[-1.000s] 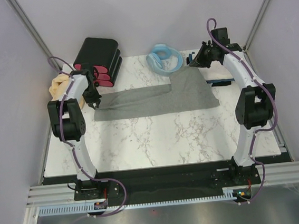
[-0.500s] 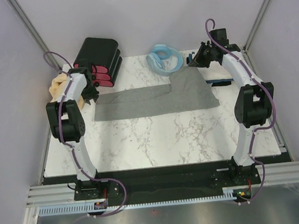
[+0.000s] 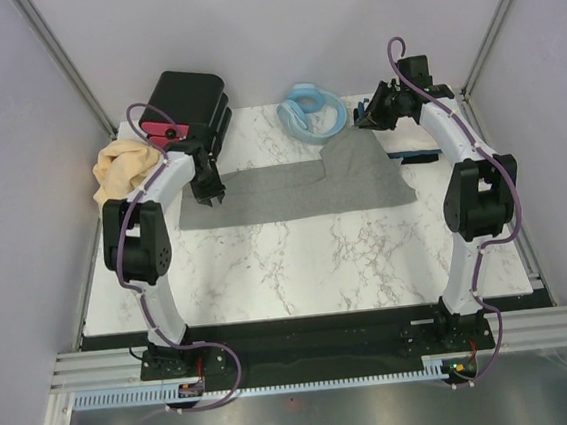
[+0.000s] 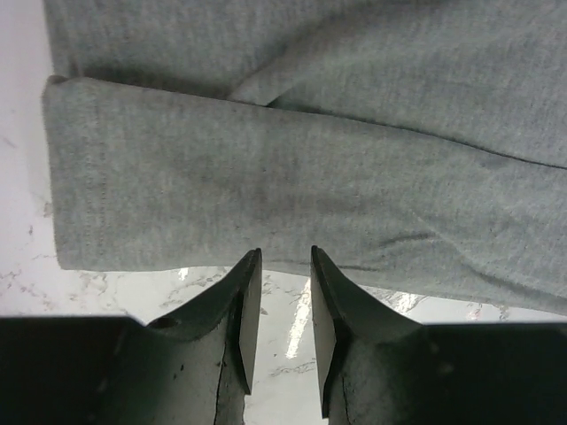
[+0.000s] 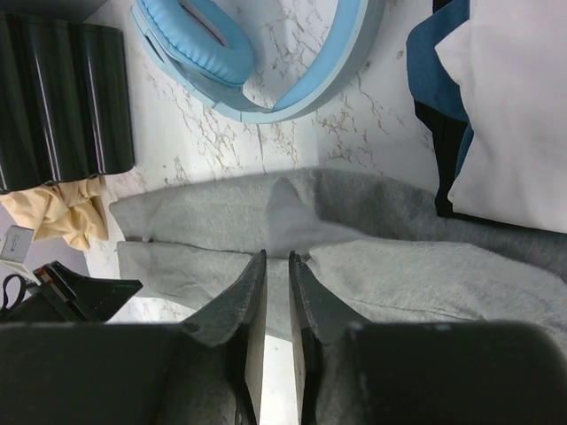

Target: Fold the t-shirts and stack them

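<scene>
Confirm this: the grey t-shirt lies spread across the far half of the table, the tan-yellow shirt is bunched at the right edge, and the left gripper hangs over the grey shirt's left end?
Not quite. The tan-yellow shirt is bunched at the left edge, as the top external view shows. The grey t-shirt does lie spread, with the left gripper over its left end.

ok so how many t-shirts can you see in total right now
5, maybe more hidden. The grey t-shirt lies spread mid-table. The tan t-shirt is bunched at the left edge. A white t-shirt sits folded on a dark blue and a black t-shirt at the far right.
</scene>
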Motion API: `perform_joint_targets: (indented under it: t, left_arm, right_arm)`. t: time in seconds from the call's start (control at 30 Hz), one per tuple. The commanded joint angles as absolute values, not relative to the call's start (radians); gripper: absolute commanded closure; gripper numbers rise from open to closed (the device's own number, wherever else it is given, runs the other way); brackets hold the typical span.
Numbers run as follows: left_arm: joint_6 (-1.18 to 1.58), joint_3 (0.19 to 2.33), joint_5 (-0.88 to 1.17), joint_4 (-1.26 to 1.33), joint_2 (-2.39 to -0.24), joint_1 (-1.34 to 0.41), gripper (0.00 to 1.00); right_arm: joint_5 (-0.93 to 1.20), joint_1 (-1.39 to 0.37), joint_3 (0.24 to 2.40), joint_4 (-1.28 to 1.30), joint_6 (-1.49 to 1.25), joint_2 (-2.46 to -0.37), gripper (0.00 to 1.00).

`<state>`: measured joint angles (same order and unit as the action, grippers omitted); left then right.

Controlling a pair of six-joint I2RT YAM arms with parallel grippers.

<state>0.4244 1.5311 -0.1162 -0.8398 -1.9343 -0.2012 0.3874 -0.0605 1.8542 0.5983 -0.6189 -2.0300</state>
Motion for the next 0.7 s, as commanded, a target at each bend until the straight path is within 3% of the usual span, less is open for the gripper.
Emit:
perform_joint_targets:
  t: [0.0,0.4,0.67]
  left_arm:
    - [0.394,1.545,-0.104,-0.799,-1.971,-0.239,0.65]
    - [0.396,1.540,-0.150,-0.796,-2.063,-0.294,0.65]
    - [0.416,1.534,-0.176,-0.769,-2.086,-0.298,0.65]
  right_arm:
    - [0.379,-0.057,1.872,0.583,-0.583,-2.017,0.75]
    - [0.379,-0.055,1.865,0.643,-0.515,-1.938,0.71]
    - [0.324,-0.100,1.654,0.710,-0.445,-1.833,0.75]
